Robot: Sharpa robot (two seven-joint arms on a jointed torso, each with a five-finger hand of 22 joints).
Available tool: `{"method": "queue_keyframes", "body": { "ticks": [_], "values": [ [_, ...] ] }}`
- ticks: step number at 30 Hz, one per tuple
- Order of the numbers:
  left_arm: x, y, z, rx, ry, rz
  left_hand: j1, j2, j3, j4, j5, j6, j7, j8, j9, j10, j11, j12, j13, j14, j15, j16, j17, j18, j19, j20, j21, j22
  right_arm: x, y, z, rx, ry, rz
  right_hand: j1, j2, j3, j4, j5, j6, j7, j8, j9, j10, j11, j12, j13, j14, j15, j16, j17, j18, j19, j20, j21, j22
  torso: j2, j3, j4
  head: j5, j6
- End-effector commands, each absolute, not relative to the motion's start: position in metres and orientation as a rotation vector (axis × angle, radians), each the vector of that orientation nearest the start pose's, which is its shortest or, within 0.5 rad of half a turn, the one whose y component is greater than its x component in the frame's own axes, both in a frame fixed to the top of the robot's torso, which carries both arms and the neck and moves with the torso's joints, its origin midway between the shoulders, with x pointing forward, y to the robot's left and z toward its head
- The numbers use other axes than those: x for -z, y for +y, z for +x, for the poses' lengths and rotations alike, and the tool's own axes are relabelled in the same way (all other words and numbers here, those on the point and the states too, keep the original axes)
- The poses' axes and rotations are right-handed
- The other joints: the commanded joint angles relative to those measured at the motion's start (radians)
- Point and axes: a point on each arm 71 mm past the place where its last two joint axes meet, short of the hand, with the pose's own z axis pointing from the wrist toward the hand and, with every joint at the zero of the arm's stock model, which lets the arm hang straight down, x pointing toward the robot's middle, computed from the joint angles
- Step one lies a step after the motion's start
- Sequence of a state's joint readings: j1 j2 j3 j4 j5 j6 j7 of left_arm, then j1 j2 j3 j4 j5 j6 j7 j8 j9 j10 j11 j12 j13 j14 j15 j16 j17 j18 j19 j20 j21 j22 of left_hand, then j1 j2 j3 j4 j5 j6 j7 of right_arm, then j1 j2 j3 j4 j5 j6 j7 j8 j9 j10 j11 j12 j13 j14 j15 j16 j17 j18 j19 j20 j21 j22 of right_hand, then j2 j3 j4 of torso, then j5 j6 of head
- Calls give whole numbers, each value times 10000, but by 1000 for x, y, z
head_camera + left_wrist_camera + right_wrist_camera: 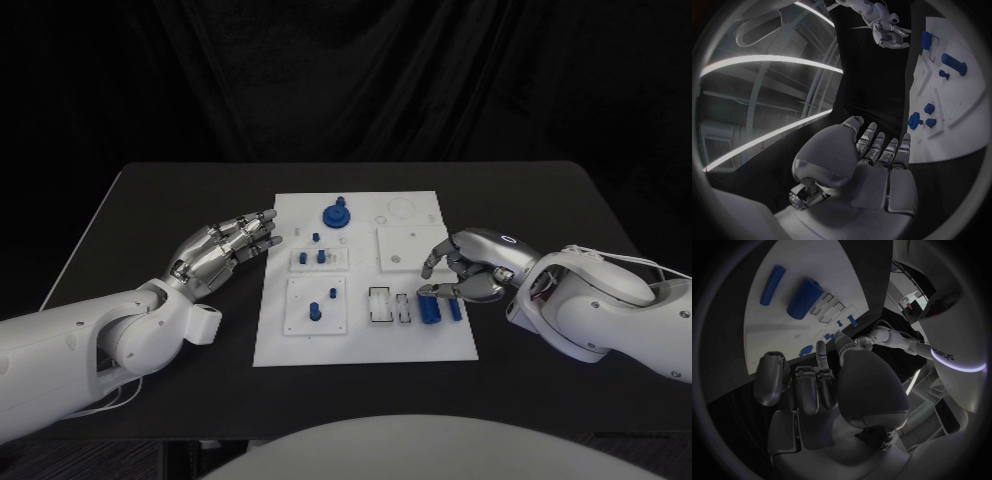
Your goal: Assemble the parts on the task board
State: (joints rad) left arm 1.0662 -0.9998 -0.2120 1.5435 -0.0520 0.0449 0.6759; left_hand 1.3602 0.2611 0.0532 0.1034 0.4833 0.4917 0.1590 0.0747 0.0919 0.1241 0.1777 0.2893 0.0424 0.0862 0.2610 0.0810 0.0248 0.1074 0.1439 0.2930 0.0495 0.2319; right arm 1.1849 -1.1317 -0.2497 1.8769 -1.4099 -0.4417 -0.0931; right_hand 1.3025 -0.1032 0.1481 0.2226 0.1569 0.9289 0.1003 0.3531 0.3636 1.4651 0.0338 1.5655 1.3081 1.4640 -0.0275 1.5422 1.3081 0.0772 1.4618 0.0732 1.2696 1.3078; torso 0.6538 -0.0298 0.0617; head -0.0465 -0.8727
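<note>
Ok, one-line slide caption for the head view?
Both hands hover empty at the white task board: left hand at its left edge, right hand above two blue cylinders.

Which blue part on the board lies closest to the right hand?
The thicker blue cylinder at the board's near right corner, lying just under the right hand. The thin blue rod lies beside it, farther from the hand.

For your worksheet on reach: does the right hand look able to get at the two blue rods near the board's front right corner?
Probably yes. The right hand hovers just beside the blue rods, holding nothing, and nothing stands between them on the board.
</note>
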Motion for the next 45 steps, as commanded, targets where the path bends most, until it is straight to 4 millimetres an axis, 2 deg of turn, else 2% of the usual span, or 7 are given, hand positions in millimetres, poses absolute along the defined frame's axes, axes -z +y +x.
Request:
{"method": "queue_keyframes", "body": {
  "ticks": [1,5,7,13,23,25,45],
  "values": [
    [269,266,414,18156,14638,-10739,-40,-33,69,2,45,56,42,40,10,59,27,57,11,71,-29,68,14,-109,85,8,15,11,232,-241,375,-5612,18401,-622,-469,-54,-198,434,1,-49,-71,254,185,1057,-108,53,2627,945,-125,193,2271,-265,325,-56,611,1972,9,3,12,-4,1],
    [270,266,414,18182,14645,-10733,-44,-37,93,4,55,63,48,43,10,72,34,74,12,95,-27,90,19,-108,112,9,25,39,236,-242,374,-4724,18527,-842,-972,-92,-342,661,21,-132,-218,1051,843,1057,-257,53,2627,1068,-273,286,2627,-385,562,-206,1242,2124,13,8,6,33,1],
    [270,265,414,18193,14658,-10735,-45,-39,103,4,59,67,50,44,10,76,36,78,13,100,-27,94,20,-108,125,9,30,53,237,-241,373,-4364,18595,-942,-1508,-169,-327,691,0,-605,-383,2274,2042,1057,-413,53,2627,1068,-452,286,2627,-476,715,-346,1680,2234,10,13,0,39,1],
    [270,265,415,18225,14687,-10738,-47,-39,118,5,65,63,52,43,9,78,41,78,12,110,-27,103,21,-107,136,9,34,62,240,-240,372,-3403,18812,-1269,-2614,-38,-259,700,217,-937,-537,3105,3014,1057,-538,53,2627,1068,-548,286,2627,-568,863,-481,2143,2361,3,15,6,35,1],
    [272,264,416,18265,14749,-10752,-49,-40,143,6,73,47,54,40,5,76,47,72,10,118,-25,111,22,-107,149,10,40,68,243,-233,370,-2620,18928,-1716,-3160,-47,-187,714,465,-881,-664,3545,3608,1057,-666,53,2627,1068,-655,286,2627,-561,862,-578,2130,2351,14,7,-14,58,1],
    [272,264,416,18270,14770,-10768,-50,-39,148,6,74,43,54,39,4,75,48,69,9,116,-25,110,21,-107,146,10,39,62,244,-231,369,-2537,18968,-1715,-3877,166,-228,724,614,-764,-723,3596,3772,1057,-715,53,2627,1068,-701,286,2627,-567,868,-610,2156,2357,5,0,-11,60,1],
    [279,266,413,18153,14912,-10949,-54,-40,172,9,75,23,60,33,-1,67,58,58,7,114,-24,110,20,-110,147,11,39,55,256,-225,371,-1951,19827,-1986,-4632,691,-334,701,1042,-343,-764,2848,3768,1057,-769,53,2627,1068,-750,286,2627,-494,787,-670,1851,2255,-11,3,0,122,1]
  ]
}}
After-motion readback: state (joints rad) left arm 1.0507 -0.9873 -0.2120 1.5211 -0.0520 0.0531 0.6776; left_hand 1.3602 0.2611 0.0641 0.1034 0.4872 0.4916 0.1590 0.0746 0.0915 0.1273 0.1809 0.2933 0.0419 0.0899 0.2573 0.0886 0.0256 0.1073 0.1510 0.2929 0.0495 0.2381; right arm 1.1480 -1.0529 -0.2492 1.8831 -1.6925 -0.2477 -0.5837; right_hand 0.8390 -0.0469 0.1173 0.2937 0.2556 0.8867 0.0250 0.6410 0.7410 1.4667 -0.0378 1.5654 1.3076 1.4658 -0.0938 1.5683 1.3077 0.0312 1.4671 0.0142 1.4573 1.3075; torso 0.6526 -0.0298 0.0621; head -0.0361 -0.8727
